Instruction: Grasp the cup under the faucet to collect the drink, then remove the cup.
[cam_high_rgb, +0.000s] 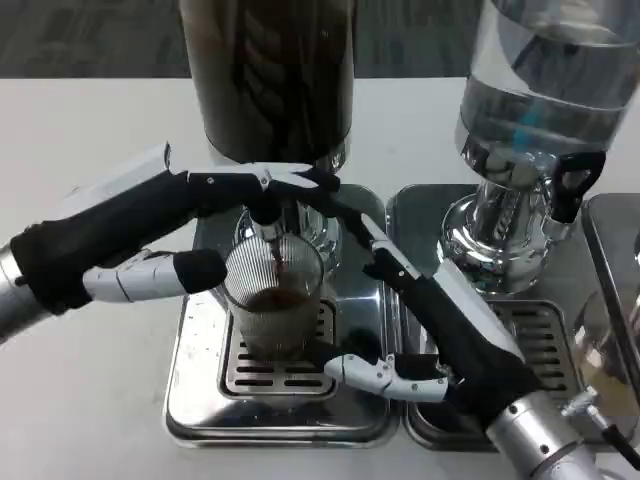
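Filling under way: right hand (440, 340) open beside cup (272, 300) below faucet (268, 215), left hand (150, 240) presses the lever (stream running). Removal outstanding.

Both dispenser (268, 70) tops cut off; faucet (262, 208) behind left hand (120, 235)

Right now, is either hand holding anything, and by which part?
The right hand is open beside the cup, not holding it, under the faucet. The left hand reaches to the faucet; its grip cannot be told.
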